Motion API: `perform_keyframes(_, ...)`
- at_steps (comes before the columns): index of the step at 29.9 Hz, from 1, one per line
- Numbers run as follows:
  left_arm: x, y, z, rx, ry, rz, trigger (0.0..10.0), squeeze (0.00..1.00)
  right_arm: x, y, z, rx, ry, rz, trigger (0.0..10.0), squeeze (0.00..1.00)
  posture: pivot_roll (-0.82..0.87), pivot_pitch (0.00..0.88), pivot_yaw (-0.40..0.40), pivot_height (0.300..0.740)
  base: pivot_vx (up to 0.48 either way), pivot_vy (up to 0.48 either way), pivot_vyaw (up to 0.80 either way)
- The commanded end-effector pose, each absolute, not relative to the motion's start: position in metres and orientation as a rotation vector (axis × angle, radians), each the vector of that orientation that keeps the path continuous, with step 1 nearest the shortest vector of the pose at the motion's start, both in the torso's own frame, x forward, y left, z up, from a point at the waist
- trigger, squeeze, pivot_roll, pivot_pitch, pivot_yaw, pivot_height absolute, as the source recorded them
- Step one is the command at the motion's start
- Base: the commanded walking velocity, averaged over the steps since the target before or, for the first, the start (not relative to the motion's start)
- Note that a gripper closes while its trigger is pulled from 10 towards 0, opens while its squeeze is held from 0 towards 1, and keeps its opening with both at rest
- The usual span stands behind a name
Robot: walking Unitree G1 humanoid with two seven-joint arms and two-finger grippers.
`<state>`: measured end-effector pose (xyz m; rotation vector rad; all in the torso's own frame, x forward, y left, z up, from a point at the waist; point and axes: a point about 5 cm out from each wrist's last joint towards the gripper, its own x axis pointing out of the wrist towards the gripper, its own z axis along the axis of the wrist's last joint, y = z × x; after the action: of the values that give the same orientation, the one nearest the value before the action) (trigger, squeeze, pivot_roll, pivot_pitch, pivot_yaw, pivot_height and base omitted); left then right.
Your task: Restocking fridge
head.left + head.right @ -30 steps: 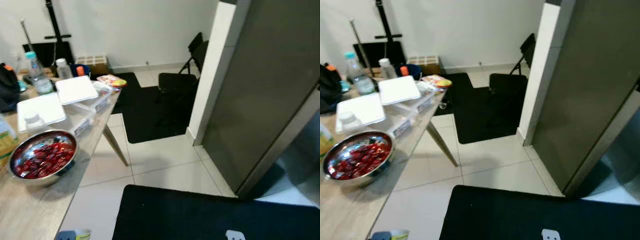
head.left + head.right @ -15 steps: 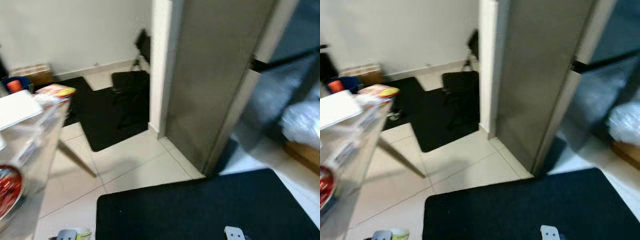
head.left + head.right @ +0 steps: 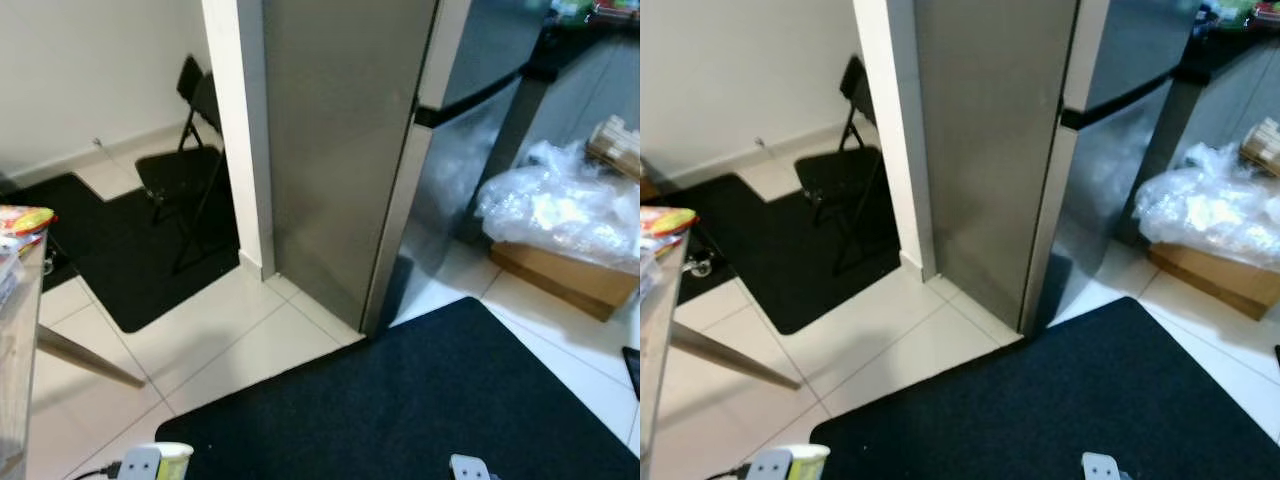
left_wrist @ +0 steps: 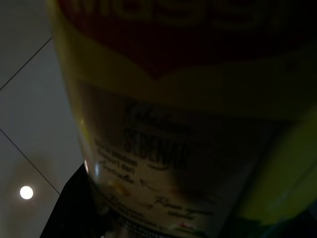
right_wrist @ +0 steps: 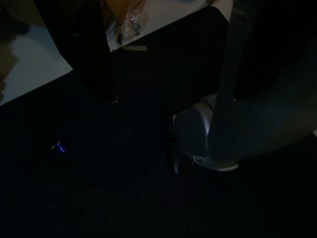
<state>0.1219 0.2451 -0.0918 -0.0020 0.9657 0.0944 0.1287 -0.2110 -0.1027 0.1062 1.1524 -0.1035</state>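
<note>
The item being carried is a cup of instant noodles with a yellow and red label; in the left wrist view it sits right against the camera, and its yellow top [image 3: 172, 460] shows at the bottom edge of the left eye view, low on the robot's left side. The left hand [image 3: 140, 464] appears closed around it, though the fingers themselves cannot be made out in the dark wrist picture.

Handling, as judged: a smooth-walled container with a glossy label, likely slippery and moderately heavy if full. Best held around the body below the rim, kept upright and gripped gently, so the cup isn't crushed.

The left arm is held low and close to the body, with the noodle cup near waist level over the black mat [image 3: 420, 400]. The right arm hangs idle; its wrist view is very dark, showing the mat and a pale strip of floor, and whether the right hand [image 3: 470, 468] is open or closed cannot be told.

The fridge [image 3: 345, 150] stands ahead beyond the mat, doors closed. The counter's corner [image 3: 15, 300] lies at far left. A plastic-covered box [image 3: 560, 215] sits on the floor at right.
</note>
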Motion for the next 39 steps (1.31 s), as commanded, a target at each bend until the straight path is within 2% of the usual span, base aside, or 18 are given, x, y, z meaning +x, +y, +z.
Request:
perform_keyframes(1,0.116,0.247,-0.093,-0.004,0.987,0.106,10.0,0.00,0.129,-0.210,-0.103,0.119,1.145,-0.111,10.0,0.00,-0.01,0.000,0.036,0.740,0.000,0.000,0.00)
perform_keyframes(9,0.117,0.246,-0.094,-0.019,0.983,0.124,10.0,0.00,0.129,-0.213,-0.102,0.108,1.143,-0.104,10.0,0.00,-0.02,0.000,0.018,0.740,0.000,0.000,0.00)
perform_keyframes(21,0.106,0.223,-0.103,-0.044,1.045,0.113,10.0,0.00,0.134,-0.221,-0.098,-0.004,1.140,0.016,10.0,0.00,-0.05,0.000,-0.033,0.740,0.000,0.000,0.00)
perform_keyframes(31,0.105,0.219,-0.105,-0.063,1.054,0.100,10.0,0.00,0.143,-0.216,-0.096,-0.007,1.123,0.037,10.0,0.00,-0.03,0.000,-0.022,0.740,0.332,0.000,0.00)
perform_keyframes(39,0.106,0.222,-0.104,-0.051,1.053,0.095,10.0,0.00,0.139,-0.211,-0.098,-0.011,1.135,0.051,10.0,0.00,-0.03,0.000,-0.015,0.740,0.373,0.000,0.00)
